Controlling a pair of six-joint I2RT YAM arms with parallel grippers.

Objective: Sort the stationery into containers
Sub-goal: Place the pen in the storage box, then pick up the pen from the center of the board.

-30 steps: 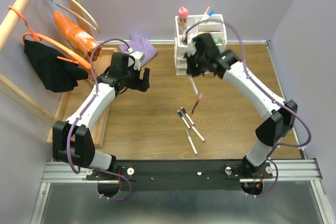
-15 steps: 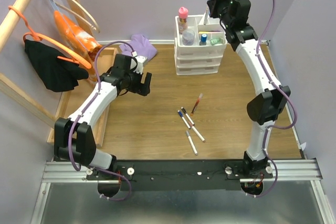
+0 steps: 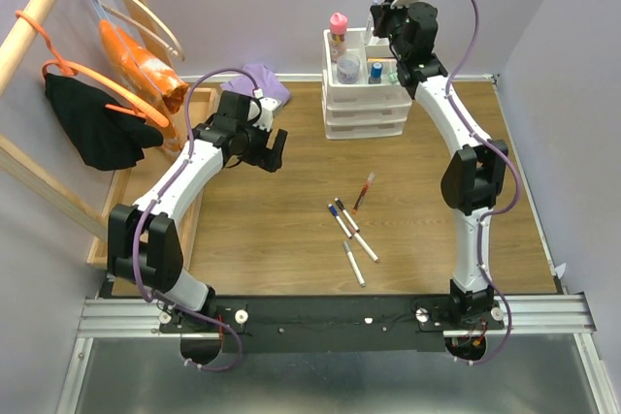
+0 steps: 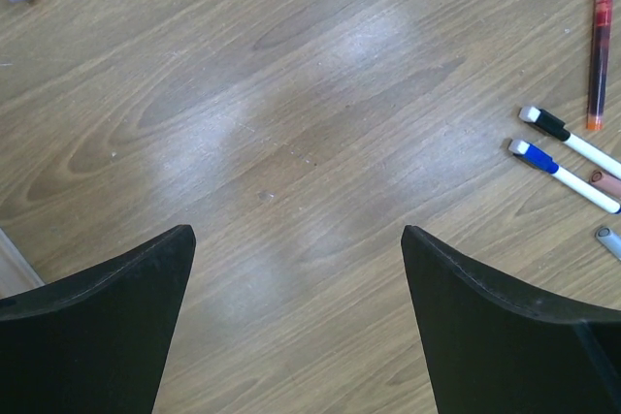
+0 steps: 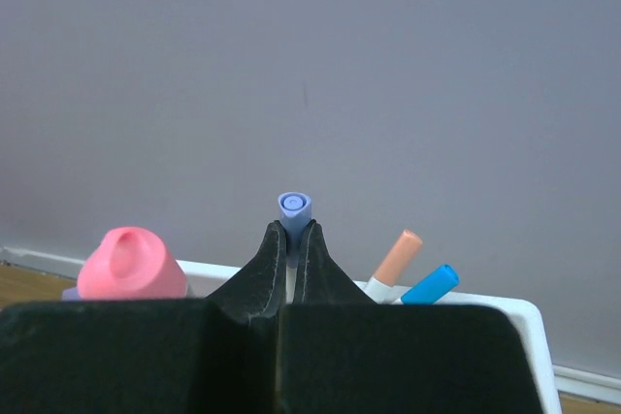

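Up over the back of the white drawer unit [image 3: 367, 113], my right claw [image 5: 294, 230] is pressed together on a thin lilac-capped marker [image 5: 294, 205], its cap poking up between the fingertips; how far its lower end reaches into the top tray [image 5: 536, 346], I cannot tell; on one side a peach-capped marker [image 5: 399, 254] and a sky-blue-capped marker [image 5: 431, 284] lean out of that tray; on the other side the pink cap of the glue bottle [image 5: 131, 264] stands upright; seen from above, the grey jar [image 3: 348, 69] sits in a compartment just in front of the bottle.

Down over the tabletop [image 4: 291, 94], my left claw [image 4: 296, 239] is spread wide and grips nothing, hanging above bare wood; off to its side five markers lie loose; the red marker [image 4: 602, 36] lies apart from the rest; the black-capped marker [image 4: 568, 138] and the dark-blue-capped marker [image 4: 558, 170] lie nearly parallel, just beside each other; a grey-tipped marker [image 4: 609, 239] shows only at the frame's edge; the purple cloth [image 3: 264, 79] lies by the back wall, beyond my left arm.
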